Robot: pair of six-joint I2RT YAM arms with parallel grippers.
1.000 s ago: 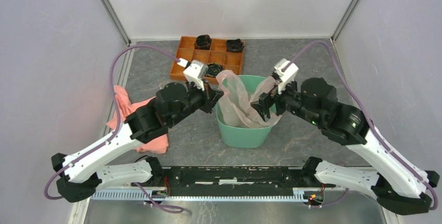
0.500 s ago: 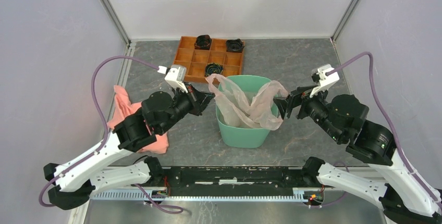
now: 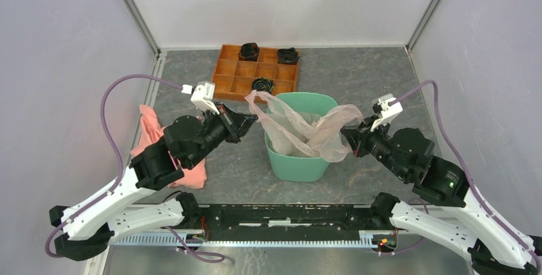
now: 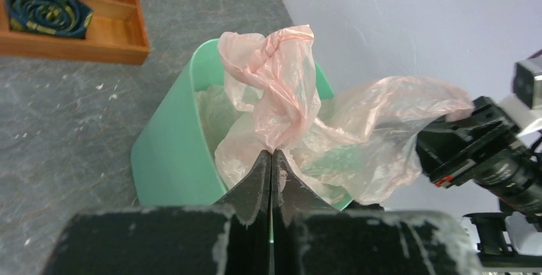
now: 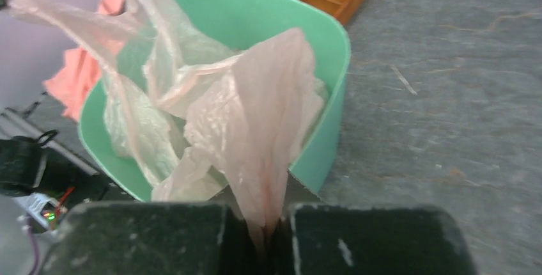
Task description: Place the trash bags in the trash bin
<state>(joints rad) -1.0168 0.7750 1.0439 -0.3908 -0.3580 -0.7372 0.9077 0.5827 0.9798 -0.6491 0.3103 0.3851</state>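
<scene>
- A thin, crinkly, see-through pale-pink plastic trash bag (image 3: 300, 135) sits partly inside the mint-green plastic trash bin (image 3: 294, 167) with the rounded-square rim. Its lower folds lie in the bin, and two bunched ends are lifted out over opposite sides.
- The left tool (image 4: 271, 160) has its jaws pressed tight together on one twisted end of the film, just off the bin's left side.
- The right tool (image 5: 265, 227) is clamped on the other end. From its wrist view the film runs straight down into the seam between the closed jaws.
- The bag is drawn apart across the bin's mouth, so I take this to be the spreading step, with most of the bag not yet settled inside.
- The next move seems to call for bringing both held ends down evenly, over the rim or into the bin. The film is thin and may slip or tear, and the light bin could shift.
- Behind the bin stands an orange compartment tray (image 3: 230, 77), and a salmon-pink cloth (image 3: 150, 128) lies on the grey worktop (image 3: 371, 77).
</scene>
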